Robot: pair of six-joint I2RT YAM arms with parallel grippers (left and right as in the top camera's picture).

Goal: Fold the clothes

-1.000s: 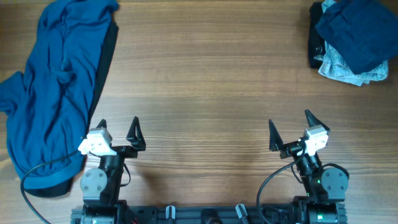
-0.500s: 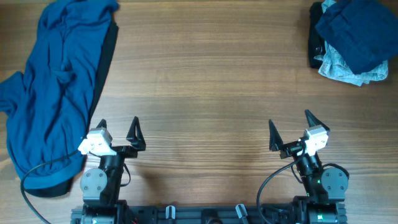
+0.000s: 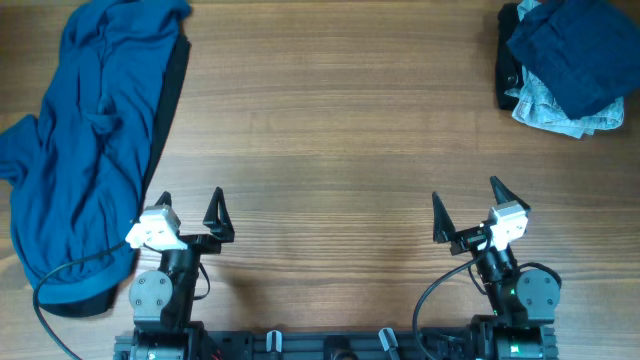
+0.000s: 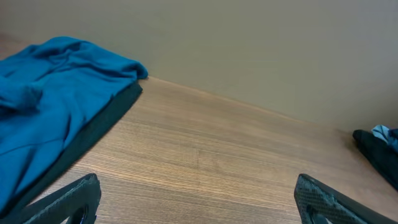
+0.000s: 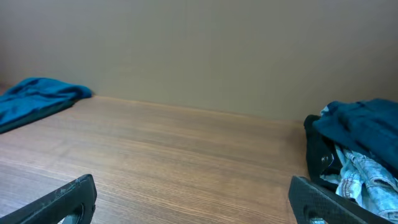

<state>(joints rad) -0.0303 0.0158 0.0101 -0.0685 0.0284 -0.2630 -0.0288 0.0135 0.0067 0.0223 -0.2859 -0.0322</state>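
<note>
Clothes: teal-blue shirt [image 3: 85,140] is lying crumpled along the table's [image 3: 340,130] nine-to-eleven o'clock edge, covering a black garment [image 3: 175,80] that is showing along its right side. Navy and pale-denim heap [image 3: 565,65] is sitting at two o'clock. At seven o'clock, left gripper [image 3: 190,196] is gaping wide, holding nothing. At five o'clock, right gripper [image 3: 465,190] is gaping equally wide, empty.

A wooden tabletop [image 3: 330,130] carries a crumpled heap [image 3: 560,75] at its far right corner: navy cloth [image 3: 575,45] on top, pale denim [image 3: 548,112] showing beneath its near edge. A plain beige wall [image 4: 249,50] stands behind.
</note>
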